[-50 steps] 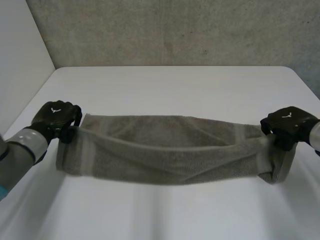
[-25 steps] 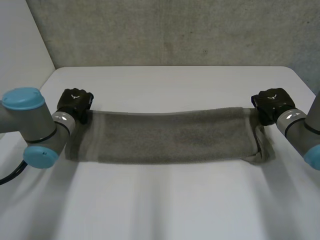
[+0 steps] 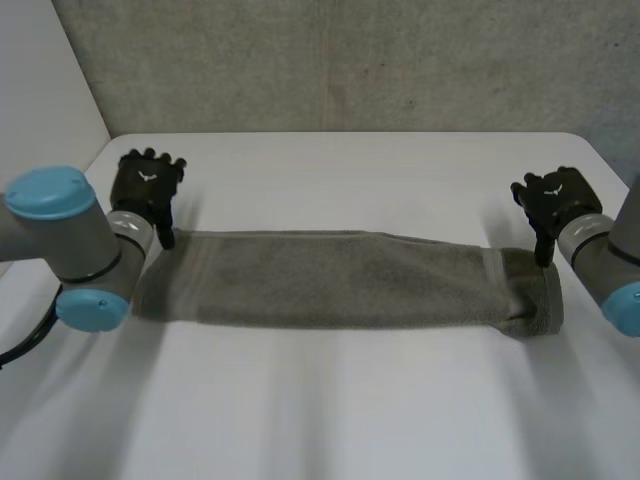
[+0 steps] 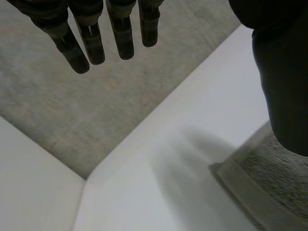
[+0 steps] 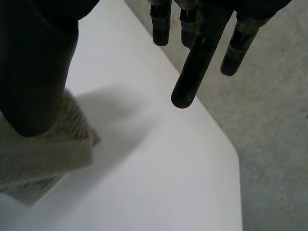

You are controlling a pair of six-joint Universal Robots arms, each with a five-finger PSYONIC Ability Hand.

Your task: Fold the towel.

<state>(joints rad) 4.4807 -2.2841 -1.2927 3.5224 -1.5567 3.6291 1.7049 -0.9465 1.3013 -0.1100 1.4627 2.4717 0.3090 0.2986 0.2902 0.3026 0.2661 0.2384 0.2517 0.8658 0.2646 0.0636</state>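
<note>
Left hand (image 3: pixel 147 190): at the towel's far left corner, just behind it; fingers (image 4: pixel 91 41) straight and spread, holding nothing. The thumb hangs over the corner; I cannot tell if it touches.
Towel (image 3: pixel 340 280): lies flat on the table (image 3: pixel 350 160) as one long, narrow band, already doubled lengthwise by the look of its layered ends. It sits mid-table, between the two hands.
Right hand (image 3: pixel 555 205): at the towel's far right corner, just behind it; fingers (image 5: pixel 192 72) straight and apart, gripping nothing. The thumb stands over the hemmed end, contact unclear.
Long axis: runs left to right across the table, one short end towards each hand.
Towel from fingers: nearer the robot than both sets of fingertips, under the thumbs.
Nearer hand: neither; each is as close to its own end.
Next move, as I judge it: one hand takes its short end and carries it along the axis to the other end, halving the length.
</note>
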